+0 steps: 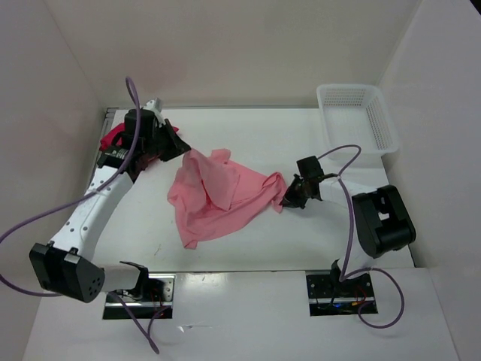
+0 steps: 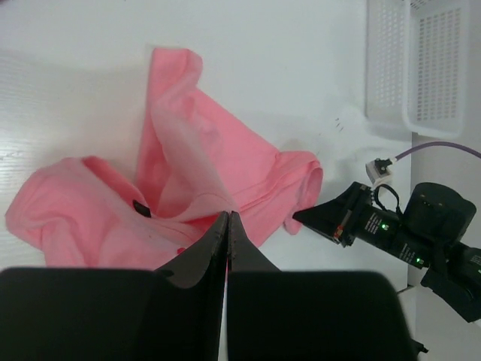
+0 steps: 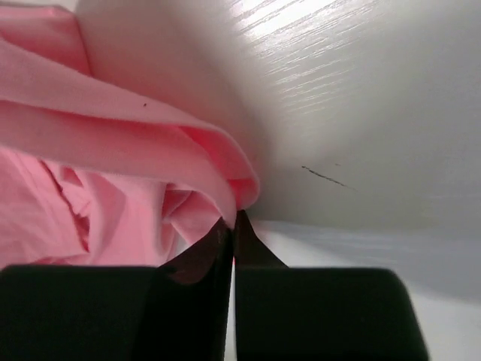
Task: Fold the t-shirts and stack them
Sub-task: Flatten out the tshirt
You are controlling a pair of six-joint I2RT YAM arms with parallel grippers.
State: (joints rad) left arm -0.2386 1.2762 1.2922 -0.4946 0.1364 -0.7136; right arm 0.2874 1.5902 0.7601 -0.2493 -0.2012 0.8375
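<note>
White walls close in a white table whose top shows a faint wood grain in the right wrist view. At its centre lies the pink t-shirt, spread out but crumpled, soft and thin, with folds running across it.

Seen from above, the left gripper sits at the shirt's 11 o'clock corner. In the left wrist view its dark fingers are pressed together on a raised ridge of the pink cloth. The right gripper is at the shirt's 3 o'clock corner, and in its own camera the fingertips are closed on a rolled hem. The cloth between the two grippers is slack, in loose folds.

At 10 o'clock on the table a bunch of red cloth lies partly hidden behind the left arm, and we cannot tell whether it is one garment or two.

At 2 o'clock stands a white plastic basket, rectangular, with walls pierced by rows of small holes. We see only its own perforated floor inside.
</note>
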